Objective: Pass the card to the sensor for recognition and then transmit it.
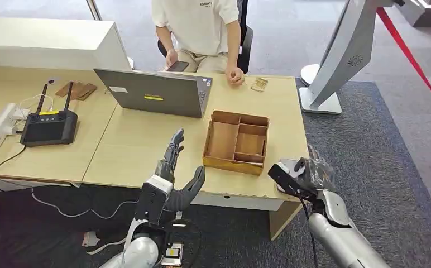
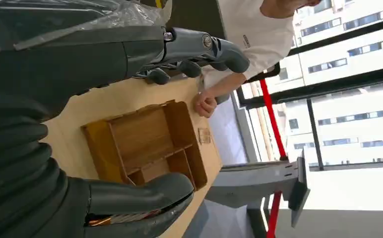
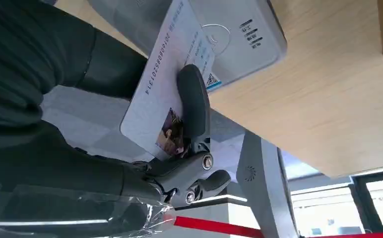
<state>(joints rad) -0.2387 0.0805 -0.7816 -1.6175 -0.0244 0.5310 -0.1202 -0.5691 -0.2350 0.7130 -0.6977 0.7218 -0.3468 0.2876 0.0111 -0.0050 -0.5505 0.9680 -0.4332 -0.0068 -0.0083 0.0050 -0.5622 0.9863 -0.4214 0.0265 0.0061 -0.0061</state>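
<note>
My right hand (image 1: 312, 173) hovers at the table's front right corner and pinches a white card (image 3: 165, 94) with a printed number and a small picture. The card is held just over the pale grey sensor (image 3: 239, 34), which lies flat on the table corner (image 1: 283, 165); whether they touch I cannot tell. In the head view the card (image 1: 283, 180) looks pale and sticks out leftward from the hand. My left hand (image 1: 173, 170) is raised at the table's front edge, fingers (image 2: 194, 49) spread, holding nothing, left of a wooden compartment box (image 1: 236, 142).
A person (image 1: 199, 28) sits behind the table with one hand (image 1: 235, 76) on it, next to a grey laptop (image 1: 157, 92). A black antenna device (image 1: 50, 127) stands at the left. A white stand (image 1: 341, 56) and red band are on the right.
</note>
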